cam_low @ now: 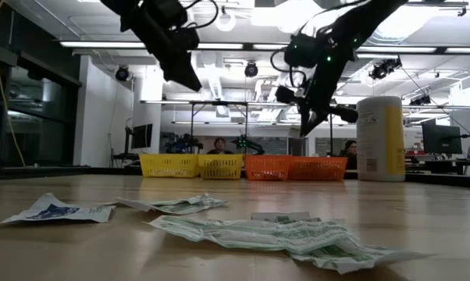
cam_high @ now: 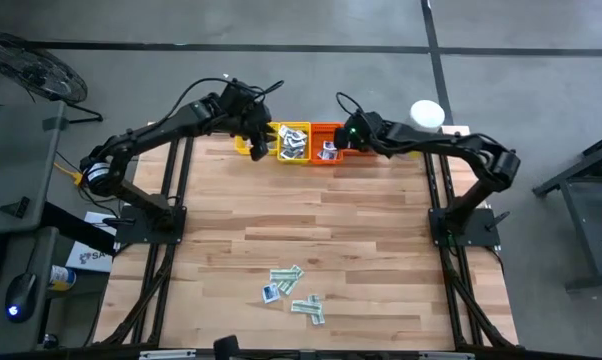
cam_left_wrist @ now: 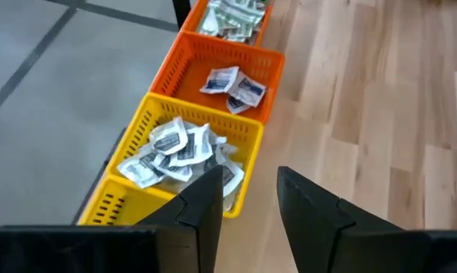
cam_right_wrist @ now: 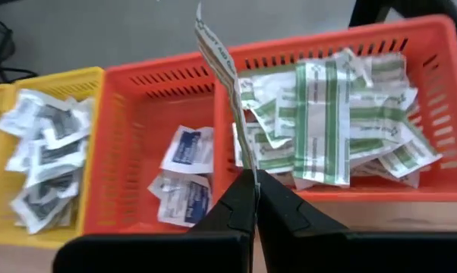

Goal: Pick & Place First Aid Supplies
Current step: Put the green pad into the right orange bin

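While the left gripper point(cam_left_wrist: 247, 208) hangs with fingers parted and empty above the yellow trays point(cam_high: 293, 143) at the desk's far edge, the right gripper point(cam_right_wrist: 255, 199) pinches a green-and-white strip packet point(cam_right_wrist: 222, 83) upright over the orange trays point(cam_right_wrist: 168, 114), which hold more packets. A loose cluster of packets point(cam_high: 293, 292) lies near the desk's point(cam_high: 381, 230) front edge.
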{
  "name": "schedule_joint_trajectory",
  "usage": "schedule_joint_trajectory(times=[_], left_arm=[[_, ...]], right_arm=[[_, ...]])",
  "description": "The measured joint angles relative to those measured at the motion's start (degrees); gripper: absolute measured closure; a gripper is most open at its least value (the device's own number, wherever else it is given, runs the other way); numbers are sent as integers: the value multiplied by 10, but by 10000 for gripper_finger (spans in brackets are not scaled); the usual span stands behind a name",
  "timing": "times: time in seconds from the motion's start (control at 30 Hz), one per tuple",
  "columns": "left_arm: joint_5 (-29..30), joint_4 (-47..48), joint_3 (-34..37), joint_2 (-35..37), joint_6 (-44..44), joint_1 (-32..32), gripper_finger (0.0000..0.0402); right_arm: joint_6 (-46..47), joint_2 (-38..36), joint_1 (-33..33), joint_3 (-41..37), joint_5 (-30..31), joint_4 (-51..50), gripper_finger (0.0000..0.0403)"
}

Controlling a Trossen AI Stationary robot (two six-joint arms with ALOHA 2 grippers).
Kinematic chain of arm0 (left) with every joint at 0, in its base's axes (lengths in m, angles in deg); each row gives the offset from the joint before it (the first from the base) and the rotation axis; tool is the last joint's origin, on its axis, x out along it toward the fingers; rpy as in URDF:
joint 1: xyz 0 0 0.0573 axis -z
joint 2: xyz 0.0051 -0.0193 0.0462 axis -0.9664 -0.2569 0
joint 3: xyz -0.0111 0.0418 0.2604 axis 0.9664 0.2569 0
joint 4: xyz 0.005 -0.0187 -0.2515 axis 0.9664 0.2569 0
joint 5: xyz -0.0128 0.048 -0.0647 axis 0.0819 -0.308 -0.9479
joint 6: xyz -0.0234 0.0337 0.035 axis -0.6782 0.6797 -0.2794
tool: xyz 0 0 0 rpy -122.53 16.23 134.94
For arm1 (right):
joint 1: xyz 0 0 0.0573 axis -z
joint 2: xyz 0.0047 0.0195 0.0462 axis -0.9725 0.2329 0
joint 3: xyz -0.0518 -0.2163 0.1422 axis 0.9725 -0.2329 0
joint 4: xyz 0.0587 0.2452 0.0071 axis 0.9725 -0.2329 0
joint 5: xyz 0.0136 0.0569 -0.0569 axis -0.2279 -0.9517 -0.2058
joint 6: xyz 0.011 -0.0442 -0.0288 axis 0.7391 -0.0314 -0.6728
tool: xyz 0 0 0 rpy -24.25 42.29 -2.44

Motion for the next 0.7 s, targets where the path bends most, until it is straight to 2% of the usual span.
schedule_joint_trajectory(times=[0.27,0.5,0.7], left_arm=[[-44,-19,43,0,2,-23,277],[-66,-43,60,0,2,-29,277],[-68,-54,60,0,2,-29,277]], right_arm=[[5,34,51,0,-60,44,403],[31,55,65,0,-106,83,403],[80,69,62,0,-105,80,403]])
